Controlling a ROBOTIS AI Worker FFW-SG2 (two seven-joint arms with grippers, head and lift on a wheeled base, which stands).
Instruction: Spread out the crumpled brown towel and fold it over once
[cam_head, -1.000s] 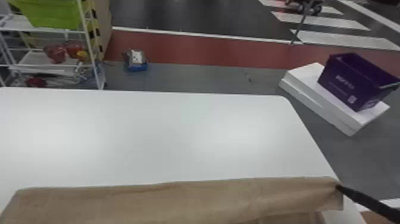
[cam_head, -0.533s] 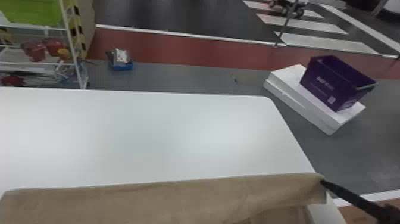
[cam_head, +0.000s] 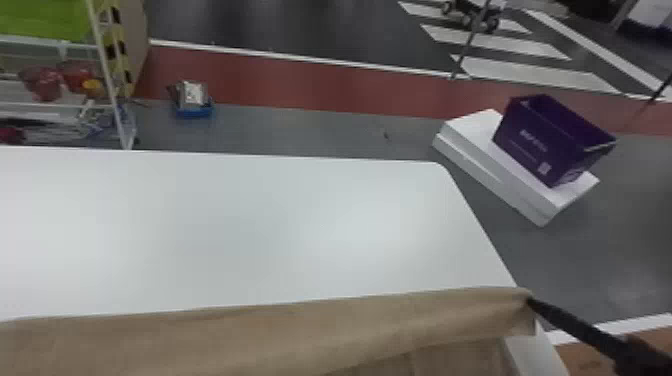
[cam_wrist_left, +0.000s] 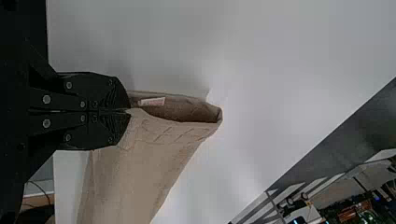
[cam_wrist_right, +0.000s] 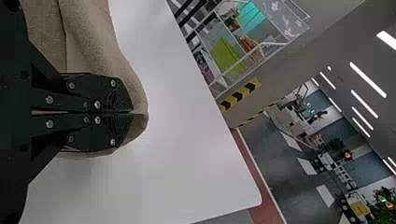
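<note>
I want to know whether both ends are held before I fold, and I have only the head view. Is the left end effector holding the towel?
Observer: Yes. In the left wrist view, the left end effector is closed with an edge of the towel pinched at its fingertips.
Operator: Good. Is there anything on the cloth near that grip that I could use as a landmark?
Observer: Yes, a small pale tag lies on the towel just beyond those fingertips.
</note>
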